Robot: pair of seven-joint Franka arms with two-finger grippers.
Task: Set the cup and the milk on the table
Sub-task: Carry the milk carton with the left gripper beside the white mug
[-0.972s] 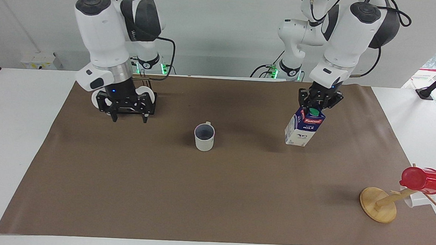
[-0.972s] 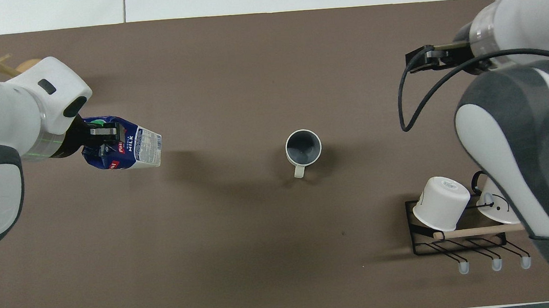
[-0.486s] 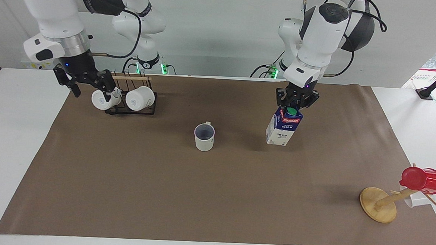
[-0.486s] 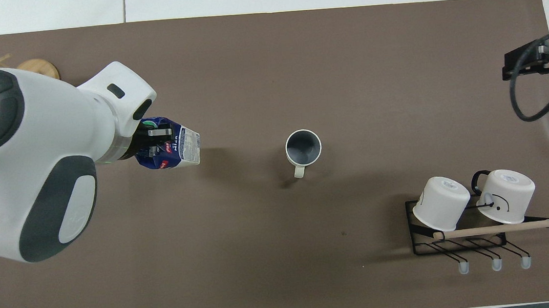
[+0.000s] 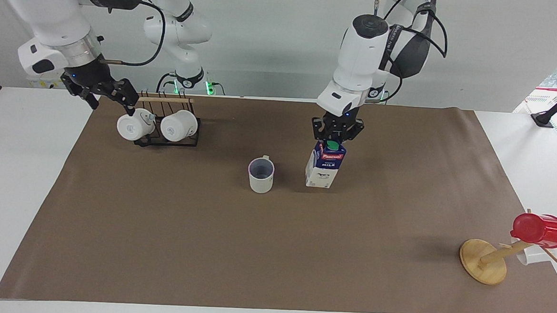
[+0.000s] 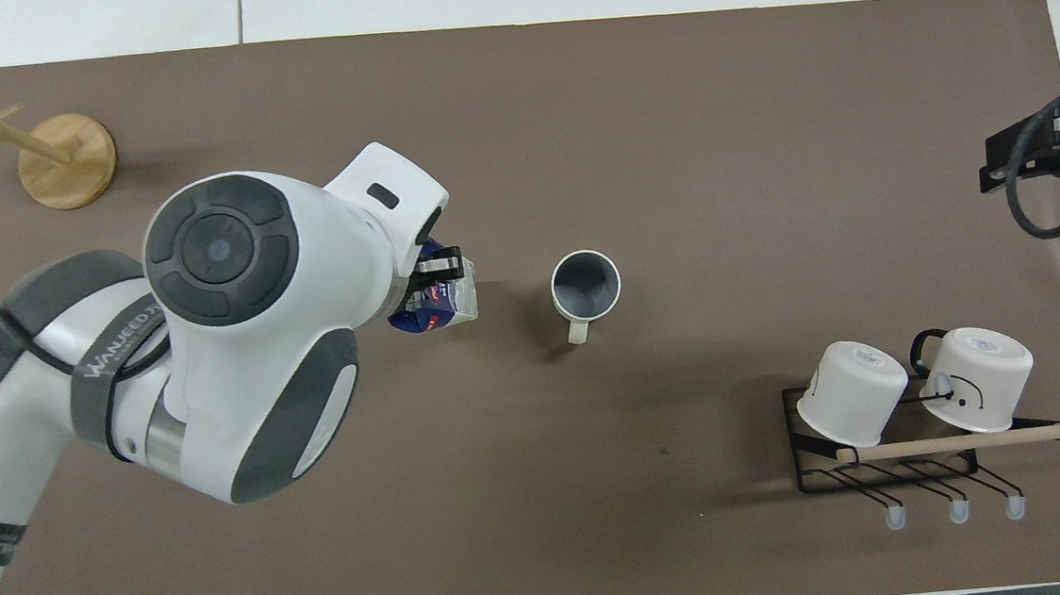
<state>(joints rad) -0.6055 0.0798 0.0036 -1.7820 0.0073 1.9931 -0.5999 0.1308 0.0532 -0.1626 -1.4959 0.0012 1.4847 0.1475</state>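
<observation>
Clamped on the blue-and-white gable-top milk carton (image 5: pixel 325 166), the left gripper (image 5: pixel 336 133) could topple it, seemingly upright, against the off-white ceramic cup (image 5: pixel 261 174).

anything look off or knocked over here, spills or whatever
Nothing spilled or damaged. The cup stands upright on the table. The milk is upright beside it, its top gripped by the shut left gripper. The right gripper is open near the rack, whose white mugs sit tilted.

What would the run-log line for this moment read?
left gripper: shut on milk, beside cup | right gripper: open, waiting by rack | cup: standing on table
</observation>
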